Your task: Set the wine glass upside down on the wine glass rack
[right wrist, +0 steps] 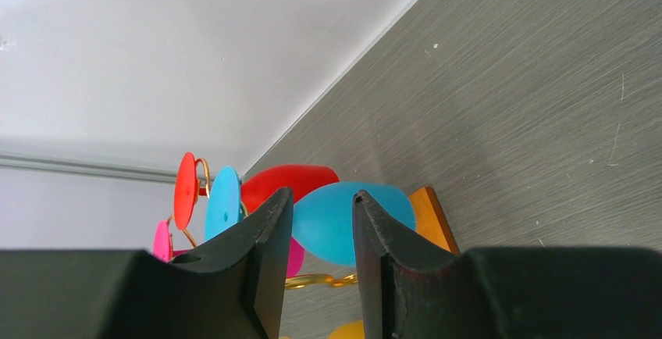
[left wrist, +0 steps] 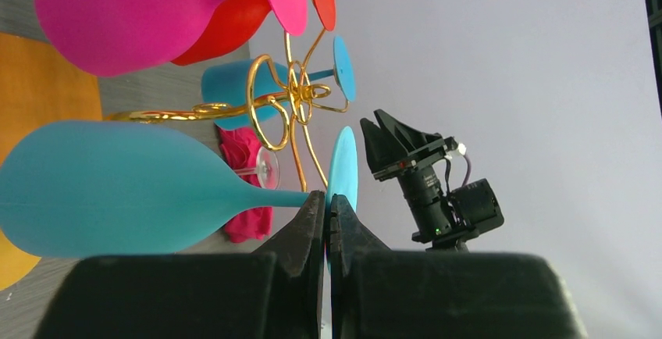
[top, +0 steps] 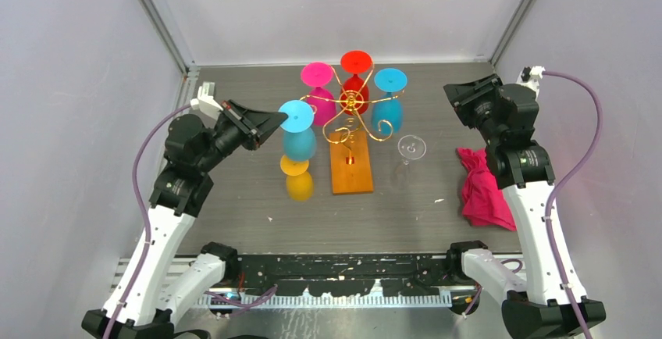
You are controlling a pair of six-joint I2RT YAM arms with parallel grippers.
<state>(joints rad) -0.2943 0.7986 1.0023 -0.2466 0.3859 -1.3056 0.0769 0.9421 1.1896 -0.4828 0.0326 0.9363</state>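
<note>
A teal wine glass [top: 298, 142] hangs upside down just left of the wine glass rack [top: 354, 105], a gold wire stand on an orange wooden base [top: 350, 169]. My left gripper [top: 272, 124] is shut on the rim of its round foot [left wrist: 342, 169]; its bowl [left wrist: 117, 190] fills the left of the left wrist view, with the left gripper [left wrist: 328, 202] at the foot's edge. My right gripper [top: 454, 97] hovers open and empty at the right of the rack, and in its wrist view the right gripper [right wrist: 322, 202] frames the rack's glasses from a distance.
Pink [top: 319, 93], red [top: 355, 81] and blue [top: 389, 101] glasses hang upside down on the rack. An orange glass [top: 297, 181] stands inverted on the table left of the base. A clear glass [top: 411, 150] stands right of it. A crumpled pink cloth [top: 480, 189] lies by the right arm.
</note>
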